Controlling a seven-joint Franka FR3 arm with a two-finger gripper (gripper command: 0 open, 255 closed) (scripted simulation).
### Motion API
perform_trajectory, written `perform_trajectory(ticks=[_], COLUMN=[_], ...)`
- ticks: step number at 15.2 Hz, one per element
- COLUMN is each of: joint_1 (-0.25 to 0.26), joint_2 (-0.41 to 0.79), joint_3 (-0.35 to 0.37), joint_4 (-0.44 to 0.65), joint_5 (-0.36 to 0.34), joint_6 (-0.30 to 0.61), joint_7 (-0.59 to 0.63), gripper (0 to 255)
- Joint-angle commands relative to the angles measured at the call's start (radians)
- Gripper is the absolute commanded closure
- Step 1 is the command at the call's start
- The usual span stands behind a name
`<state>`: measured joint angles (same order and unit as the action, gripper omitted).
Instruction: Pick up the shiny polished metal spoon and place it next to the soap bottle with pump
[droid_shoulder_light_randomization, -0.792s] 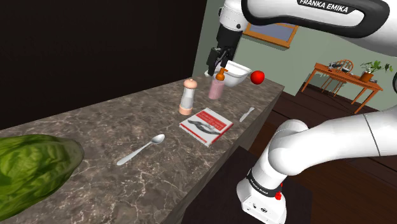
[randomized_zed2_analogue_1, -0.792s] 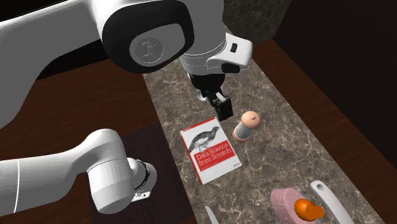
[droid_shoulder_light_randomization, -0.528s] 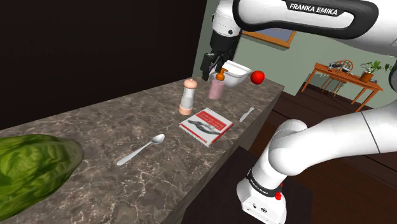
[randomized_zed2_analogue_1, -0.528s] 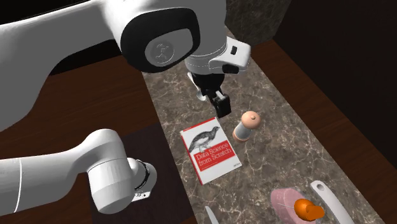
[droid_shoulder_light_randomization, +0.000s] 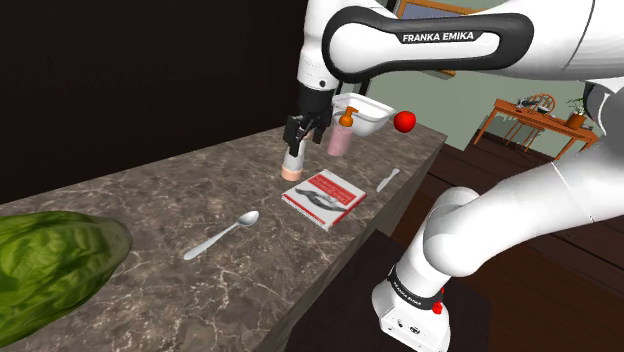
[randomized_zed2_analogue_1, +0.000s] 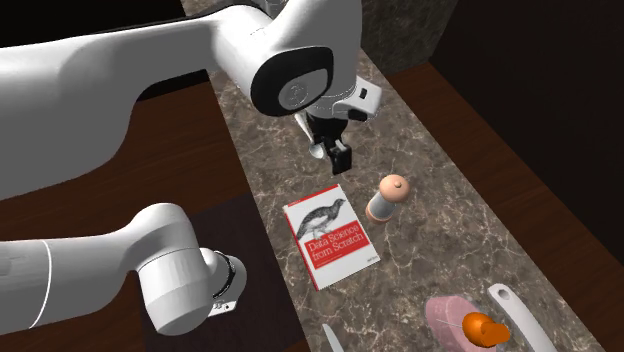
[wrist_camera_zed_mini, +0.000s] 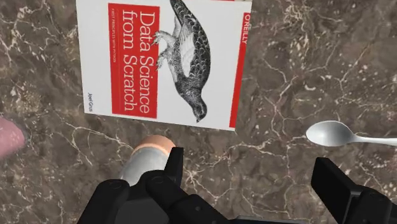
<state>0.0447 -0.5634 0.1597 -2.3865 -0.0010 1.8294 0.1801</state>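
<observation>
Shoulder view first. Got the tool (droid_shoulder_light_randomization: 300, 130) hanging over the far half of the desk (droid_shoulder_light_randomization: 150, 200), right in front of a pink-topped grinder (droid_shoulder_light_randomization: 292, 170). Can't read the finger gap from here. Spotted the spoon (droid_shoulder_light_randomization: 222, 236) lying flat well away from the tool, toward the camera, with loads of bare marble around it and the desk's front edge close by. Just past the tool: a pink soap bottle (droid_shoulder_light_randomization: 339, 142) with an orange pump, then a white bowl (droid_shoulder_light_randomization: 366, 112). No idea what's inside it. Red round thing (droid_shoulder_light_randomization: 404, 122) right beside that. Also a book (droid_shoulder_light_randomization: 323, 196) lying flat near the tool, on the stand's side.

Second exterior view. Tool (randomized_zed2_analogue_1: 340, 158) up over open desk (randomized_zed2_analogue_1: 410, 130), desk edge close on the arm's side. Book (randomized_zed2_analogue_1: 330, 235) and upright grinder (randomized_zed2_analogue_1: 387, 198) a bit beyond the tip, apart from each other. Soap bottle (randomized_zed2_analogue_1: 455, 318) further on past both.

Wrist view. Tool (wrist_camera_zed_mini: 248, 162) spread wide, just marble between the fingers (wrist_camera_zed_mini: 173, 167). Grinder (wrist_camera_zed_mini: 147, 156) sitting just outside one finger, spoon (wrist_camera_zed_mini: 334, 133) bowl just ahead of the other, handle running out of frame. Book (wrist_camera_zed_mini: 165, 57) straight ahead.
</observation>
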Motion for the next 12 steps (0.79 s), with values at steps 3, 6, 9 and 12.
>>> perform_trajectory(ticks=[3, 6, 9, 12], joint_1=[0.02, 0.034, 0.049, 0.065], joint_2=[0.104, 0.189, 0.28, 0.376], joint_3=[0.037, 0.064, 0.089, 0.114], joint_4=[-0.018, -0.015, -0.003, 0.018], joint_5=[0.05, 0.085, 0.118, 0.147], joint_6=[0.081, 0.135, 0.187, 0.238], joint_7=[0.059, 0.098, 0.135, 0.17], gripper=[0, 0, 0, 0])
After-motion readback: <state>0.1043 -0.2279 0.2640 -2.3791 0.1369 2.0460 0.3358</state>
